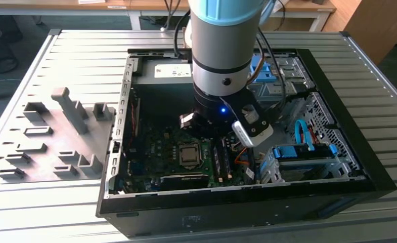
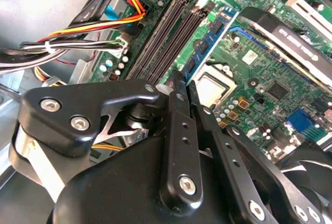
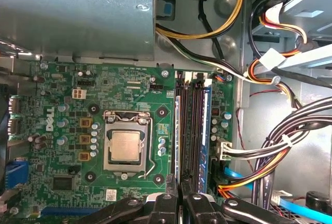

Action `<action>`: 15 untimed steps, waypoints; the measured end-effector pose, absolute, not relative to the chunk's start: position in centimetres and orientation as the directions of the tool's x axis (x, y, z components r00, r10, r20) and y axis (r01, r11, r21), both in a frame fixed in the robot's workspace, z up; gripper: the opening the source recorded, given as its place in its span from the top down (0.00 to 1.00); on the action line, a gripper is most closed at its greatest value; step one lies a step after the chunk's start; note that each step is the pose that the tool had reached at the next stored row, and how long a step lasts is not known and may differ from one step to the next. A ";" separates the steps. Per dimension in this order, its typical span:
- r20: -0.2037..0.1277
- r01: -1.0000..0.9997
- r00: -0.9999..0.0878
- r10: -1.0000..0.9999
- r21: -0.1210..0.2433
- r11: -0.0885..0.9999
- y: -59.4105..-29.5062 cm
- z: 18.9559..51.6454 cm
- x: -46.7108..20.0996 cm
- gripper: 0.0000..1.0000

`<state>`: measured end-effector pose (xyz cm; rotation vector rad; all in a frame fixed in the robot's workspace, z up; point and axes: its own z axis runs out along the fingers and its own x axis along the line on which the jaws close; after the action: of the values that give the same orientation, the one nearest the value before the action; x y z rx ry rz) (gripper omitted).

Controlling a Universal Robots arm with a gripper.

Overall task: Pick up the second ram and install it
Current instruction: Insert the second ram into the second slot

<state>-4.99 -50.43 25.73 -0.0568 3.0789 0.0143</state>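
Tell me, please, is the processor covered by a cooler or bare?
Bare: in the first wrist view the processor shows its metal top, nothing mounted over it.

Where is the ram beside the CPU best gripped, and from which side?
Likely by its upper long edge, pinching the two flat faces, coming straight down from above. The ram is held on edge in the closed gripper beside the CPU; its lower edge is not seated, and the slots are below it.
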 end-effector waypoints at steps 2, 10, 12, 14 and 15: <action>-0.062 -0.037 -0.997 -0.037 0.008 0.999 -50.4 25.5 -5.0 0.86; -0.062 -0.037 -0.997 -0.037 0.008 0.999 -50.3 24.9 -5.0 0.86; -0.062 -0.037 -0.997 -0.037 0.008 0.999 -50.3 24.7 -5.0 0.86; -0.062 -0.037 -0.997 -0.036 0.008 0.999 -50.3 24.5 -5.0 0.86; -0.062 -0.037 -0.997 -0.037 0.008 0.999 -50.3 24.5 -5.0 0.86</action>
<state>-4.99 -50.28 24.47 -0.0567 3.0790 0.0140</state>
